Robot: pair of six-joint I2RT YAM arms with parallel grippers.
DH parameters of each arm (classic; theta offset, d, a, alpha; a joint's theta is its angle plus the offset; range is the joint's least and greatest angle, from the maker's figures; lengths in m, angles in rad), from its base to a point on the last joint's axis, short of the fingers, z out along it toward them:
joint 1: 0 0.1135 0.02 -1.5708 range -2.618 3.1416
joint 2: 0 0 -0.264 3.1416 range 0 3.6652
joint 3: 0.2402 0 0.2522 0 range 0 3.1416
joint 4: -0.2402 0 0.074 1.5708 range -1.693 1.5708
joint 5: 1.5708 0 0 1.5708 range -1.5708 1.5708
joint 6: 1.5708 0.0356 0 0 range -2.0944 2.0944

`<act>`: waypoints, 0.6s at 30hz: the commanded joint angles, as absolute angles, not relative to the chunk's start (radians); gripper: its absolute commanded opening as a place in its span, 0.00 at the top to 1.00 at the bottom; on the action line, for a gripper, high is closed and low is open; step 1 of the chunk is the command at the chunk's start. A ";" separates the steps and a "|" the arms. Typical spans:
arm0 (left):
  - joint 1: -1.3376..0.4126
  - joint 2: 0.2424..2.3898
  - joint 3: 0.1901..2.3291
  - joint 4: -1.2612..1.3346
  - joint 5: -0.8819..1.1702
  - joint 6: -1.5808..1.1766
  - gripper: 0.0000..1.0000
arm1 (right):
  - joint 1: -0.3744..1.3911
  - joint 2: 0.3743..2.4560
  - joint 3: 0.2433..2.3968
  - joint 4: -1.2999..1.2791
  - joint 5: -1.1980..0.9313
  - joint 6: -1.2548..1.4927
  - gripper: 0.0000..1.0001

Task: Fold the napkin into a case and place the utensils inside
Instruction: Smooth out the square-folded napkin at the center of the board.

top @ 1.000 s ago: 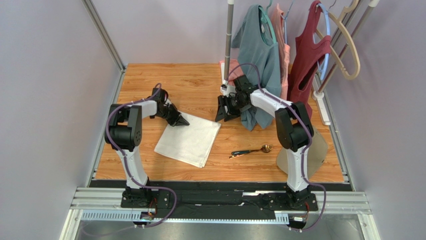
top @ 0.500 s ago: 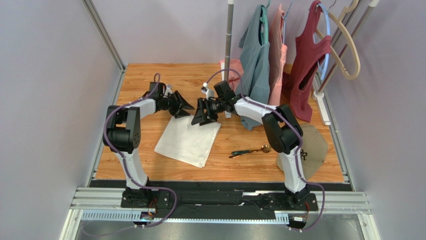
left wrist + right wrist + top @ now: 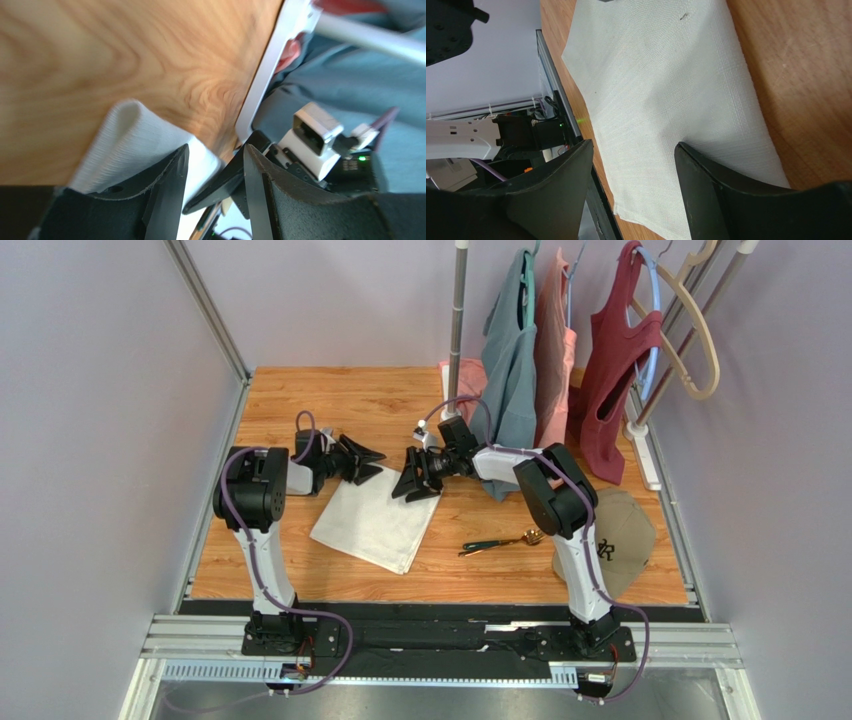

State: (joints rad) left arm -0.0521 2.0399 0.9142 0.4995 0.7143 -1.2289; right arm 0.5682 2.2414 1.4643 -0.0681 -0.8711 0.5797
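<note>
The white napkin (image 3: 375, 520) lies flat on the wooden table, folded into a rectangle. My left gripper (image 3: 369, 464) is open at its far left corner; the left wrist view shows the napkin (image 3: 125, 137) bulging beside one finger (image 3: 165, 195), with a clear gap between the jaws. My right gripper (image 3: 413, 485) is open at the far right corner, and its wrist view shows the napkin (image 3: 661, 75) spread below its spread fingers (image 3: 711, 185). The utensils (image 3: 500, 541), dark handles and gold heads, lie together right of the napkin, untouched.
A clothes rack pole (image 3: 458, 330) on a white base stands at the back, with a teal shirt (image 3: 512, 360), pink and maroon garments hanging. A beige cap (image 3: 625, 540) lies by the right arm. A metal rail (image 3: 215, 470) borders the table's left side.
My left gripper has opened and shifted slightly back at the napkin's far edge. My right arm swung left, away from the hanging teal shirt, down to the napkin's far right corner.
</note>
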 commanded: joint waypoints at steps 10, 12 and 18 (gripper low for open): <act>0.041 2.154 0.989 0.609 0.620 -1.360 0.46 | 0.518 2.212 1.448 -0.123 -0.857 0.518 0.32; 0.046 2.167 0.999 0.630 0.620 -1.387 0.46 | 0.518 2.217 1.472 -0.138 -0.861 0.520 0.32; 0.090 2.143 1.115 0.597 0.744 -1.394 0.44 | 0.537 2.227 1.590 -0.247 -0.830 0.477 0.31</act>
